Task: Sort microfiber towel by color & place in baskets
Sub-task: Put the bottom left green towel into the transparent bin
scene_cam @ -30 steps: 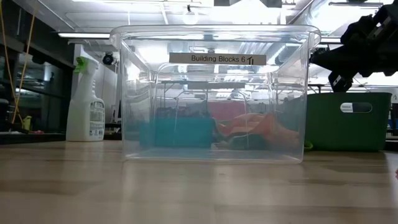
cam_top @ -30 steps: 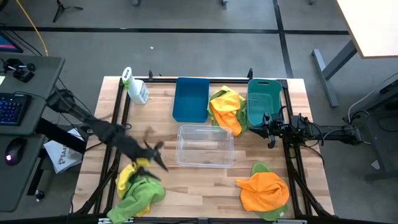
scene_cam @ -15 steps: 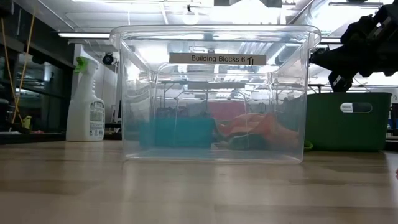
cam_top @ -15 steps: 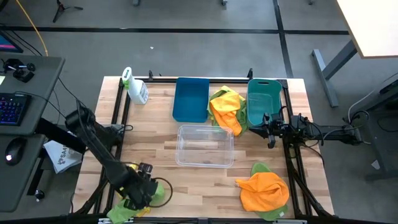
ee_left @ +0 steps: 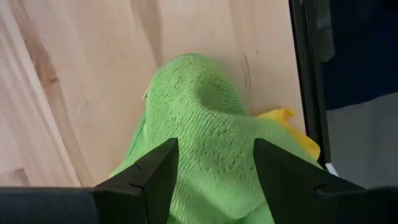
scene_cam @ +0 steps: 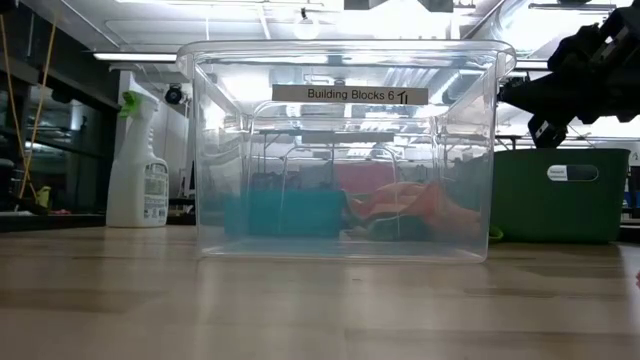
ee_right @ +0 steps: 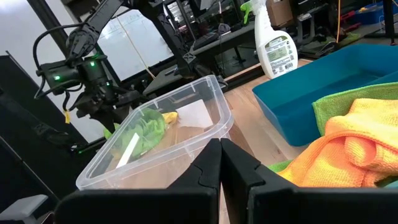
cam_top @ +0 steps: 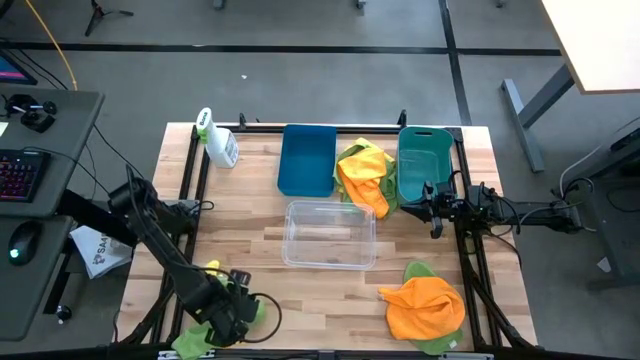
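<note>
A green towel (ee_left: 199, 124) lies bunched over a yellow towel (ee_left: 286, 121) at the table's near left corner (cam_top: 195, 340). My left gripper (cam_top: 235, 310) is coming down above this pile, open, one finger on each side of a hump of the green towel (ee_left: 211, 168). My right gripper (ee_right: 221, 162) is shut and empty. It hovers at the table's right side, next to the teal bin (cam_top: 422, 160). The blue bin (cam_top: 306, 158) stands at the far middle and the clear bin (cam_top: 328, 233) at the centre. My left gripper comes at the green towel from above, pointing down, its open fingers (ee_left: 155, 174) above a raised hump of the cloth (ee_left: 205, 143). The towel lies on the table over the yellow one. I cannot tell whether the fingers touch the cloth.
A pile of yellow, orange and green towels (cam_top: 362, 175) lies between the blue and teal bins. An orange towel lies over a green one (cam_top: 425, 305) at the near right. A white spray bottle (cam_top: 215, 140) stands at the far left. A black frame rail (ee_left: 305, 74) runs along the table's edge beside the pile.
My left gripper has gone from above the table left of the clear bin toward the near edge and down to just above the green and yellow pile. The green towel now shows bunched under and around it. My right arm has kept still.
</note>
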Controlling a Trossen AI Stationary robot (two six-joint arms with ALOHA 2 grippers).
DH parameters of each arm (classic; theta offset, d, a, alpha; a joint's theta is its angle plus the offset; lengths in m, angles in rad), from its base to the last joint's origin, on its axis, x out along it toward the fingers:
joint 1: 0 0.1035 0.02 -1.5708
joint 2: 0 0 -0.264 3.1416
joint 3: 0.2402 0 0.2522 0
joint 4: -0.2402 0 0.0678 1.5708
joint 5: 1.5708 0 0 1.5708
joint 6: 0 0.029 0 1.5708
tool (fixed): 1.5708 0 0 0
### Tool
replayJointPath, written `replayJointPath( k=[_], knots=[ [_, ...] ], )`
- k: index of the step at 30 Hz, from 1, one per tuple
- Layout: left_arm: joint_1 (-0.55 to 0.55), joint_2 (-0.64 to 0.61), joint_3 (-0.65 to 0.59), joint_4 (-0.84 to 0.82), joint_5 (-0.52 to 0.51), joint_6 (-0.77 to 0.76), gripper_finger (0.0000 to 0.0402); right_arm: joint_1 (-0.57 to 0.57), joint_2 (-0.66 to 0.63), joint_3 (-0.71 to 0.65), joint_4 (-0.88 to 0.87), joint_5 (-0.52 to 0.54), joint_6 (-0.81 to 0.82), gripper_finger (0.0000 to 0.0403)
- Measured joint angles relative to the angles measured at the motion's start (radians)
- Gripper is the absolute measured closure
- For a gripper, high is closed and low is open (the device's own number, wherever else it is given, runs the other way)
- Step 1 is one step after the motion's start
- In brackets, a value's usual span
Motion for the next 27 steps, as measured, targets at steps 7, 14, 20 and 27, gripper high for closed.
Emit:
replayJointPath(
  k=[7, 14, 20, 27],
  knots=[
    [0.029, 0.029, -0.056, 0.108, 0.057, -0.059, 0.0204, 0.000, 0.000, 0.000, 0.000, 0.000, 0.000, 0.0402],
    [0.040, 0.064, -0.064, 0.080, 0.035, -0.173, 0.0207, 0.000, 0.000, 0.000, 0.000, 0.000, 0.000, 0.0402],
    [0.048, 0.067, -0.060, 0.067, 0.009, -0.231, 0.0316, 0.000, 0.000, 0.000, 0.000, 0.000, 0.000, 0.0402],
    [0.048, 0.067, 0.055, -0.126, -0.030, -0.215, 0.0397, 0.000, 0.000, 0.000, 0.000, 0.000, 0.000, 0.0402]
  ],
)
